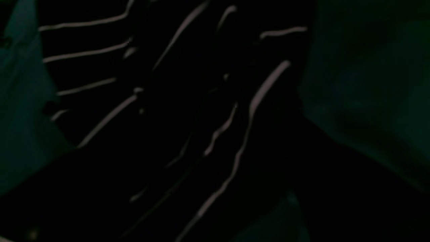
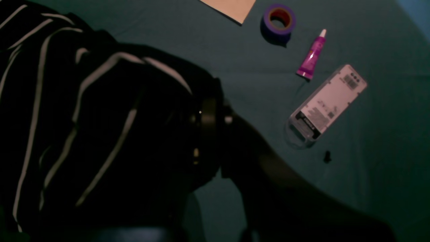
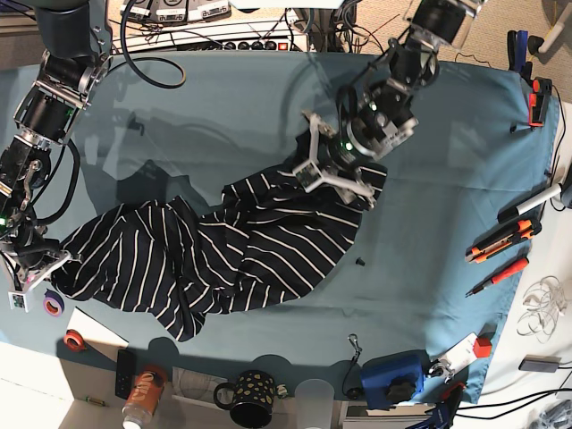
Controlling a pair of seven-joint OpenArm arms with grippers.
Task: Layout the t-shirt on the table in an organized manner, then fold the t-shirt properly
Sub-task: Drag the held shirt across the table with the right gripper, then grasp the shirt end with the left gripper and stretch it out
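T-shirt [image 3: 223, 255] lies bunched diagonally across the middle-left of the table [image 3: 429, 197], one end at the table's left edge, the other end up near the centre. Dark navy with thin white stripes, heavily wrinkled, folded over itself in several places, not laid flat yet.

Handling judgement: soft, limp, light fabric; it will sag and drag, not hold shape, and layers may come up together if pinched deep. Best holds look like outer edges or corners — hem, shoulder seam, sleeve end — not the bunched middle. Cloth-on-cloth with the table cover, so sliding may pull both.

Left gripper [image 3: 332, 170] sits over the shirt's upper-right end, white fingers [image 3: 311, 132] spread wide apart, nothing held between them as far as base view shows. Left wrist view is very dark, only stripes and folds close below.

Right gripper [image 3: 31, 261] is at the shirt's left end by the table edge, jaws closed; right wrist view shows striped fabric bunched against it, so it appears clamped on the shirt edge, though it's dark there.

Counts: one t-shirt, two grippers. Near the right gripper: one purple tape roll [image 2: 278, 19], one pink tube [image 2: 312, 57], one clear plastic pack [image 2: 326, 106].
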